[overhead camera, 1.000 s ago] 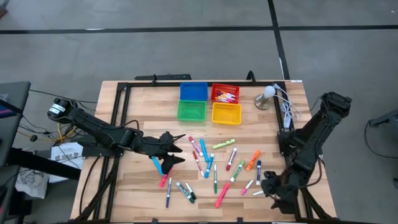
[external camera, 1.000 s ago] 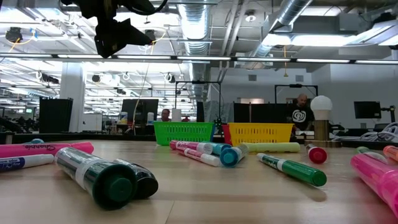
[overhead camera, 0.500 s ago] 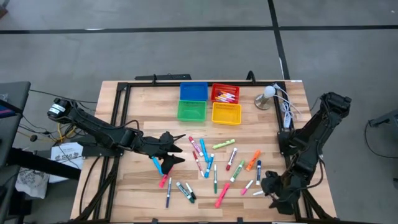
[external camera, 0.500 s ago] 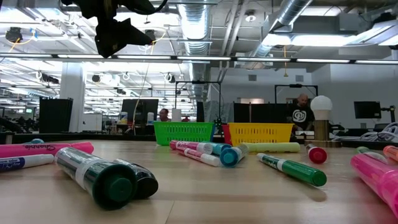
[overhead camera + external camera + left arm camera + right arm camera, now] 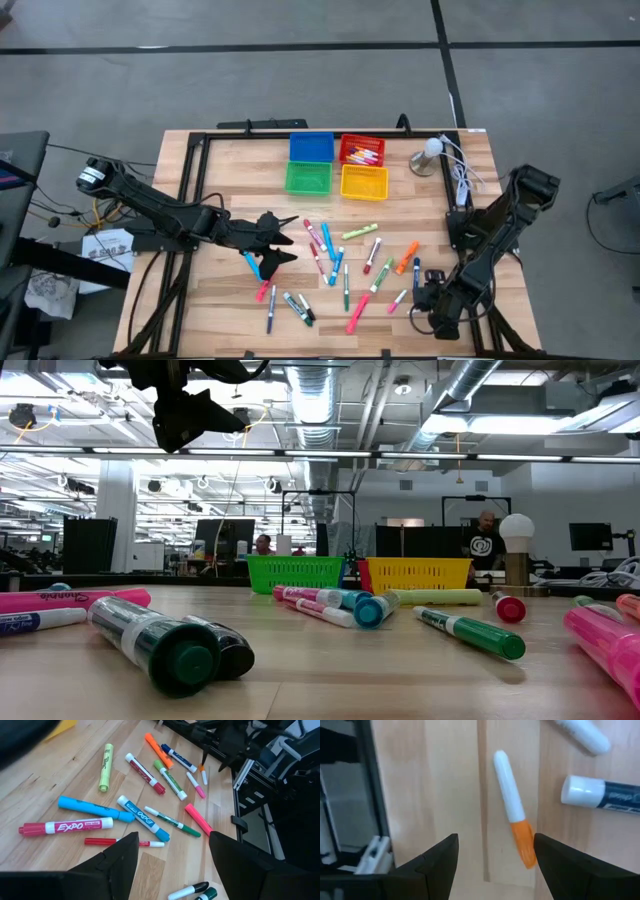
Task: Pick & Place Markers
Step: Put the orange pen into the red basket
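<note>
Orange-capped white marker [image 5: 512,810] lies flat on the worktop [image 5: 450,780] directly ahead of the right tool [image 5: 490,857], whose fingers are spread to straddle it. The left tool [image 5: 172,857], also spread, hovers above the scattered markers [image 5: 145,815].

The light is bright and even, coming from ceiling strip lamps [image 5: 250,452] visible in the low view. Shadows on the table [image 5: 230,300] are soft and short. In the low view the nearest markers [image 5: 160,640] look blurred, while the far room is sharper. The right wrist view is slightly soft, perhaps from closeness to the wood. No strong glare appears on the wood.
</note>
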Controlling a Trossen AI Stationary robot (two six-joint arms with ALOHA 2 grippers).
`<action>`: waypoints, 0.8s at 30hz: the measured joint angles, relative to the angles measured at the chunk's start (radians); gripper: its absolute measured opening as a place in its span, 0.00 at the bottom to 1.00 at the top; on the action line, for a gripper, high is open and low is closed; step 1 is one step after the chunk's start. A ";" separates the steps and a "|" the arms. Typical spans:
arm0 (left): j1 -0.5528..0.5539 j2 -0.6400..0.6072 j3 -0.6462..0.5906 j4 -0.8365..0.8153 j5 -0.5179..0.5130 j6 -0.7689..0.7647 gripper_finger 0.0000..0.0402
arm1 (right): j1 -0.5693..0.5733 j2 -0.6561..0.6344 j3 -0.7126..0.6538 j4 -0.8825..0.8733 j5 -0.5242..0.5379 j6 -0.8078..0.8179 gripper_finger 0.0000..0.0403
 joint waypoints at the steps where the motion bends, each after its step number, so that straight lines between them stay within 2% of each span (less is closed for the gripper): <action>1: 0.000 0.000 0.000 0.000 0.000 0.000 0.60 | 0.001 0.013 0.000 0.002 0.000 0.000 0.62; 14: 0.000 0.000 0.000 0.000 0.000 0.007 0.60 | 0.003 0.091 0.005 -0.002 0.027 0.000 0.61; 24: 0.000 0.000 0.000 0.000 0.000 0.007 0.60 | 0.004 0.094 0.002 -0.011 0.092 0.001 0.43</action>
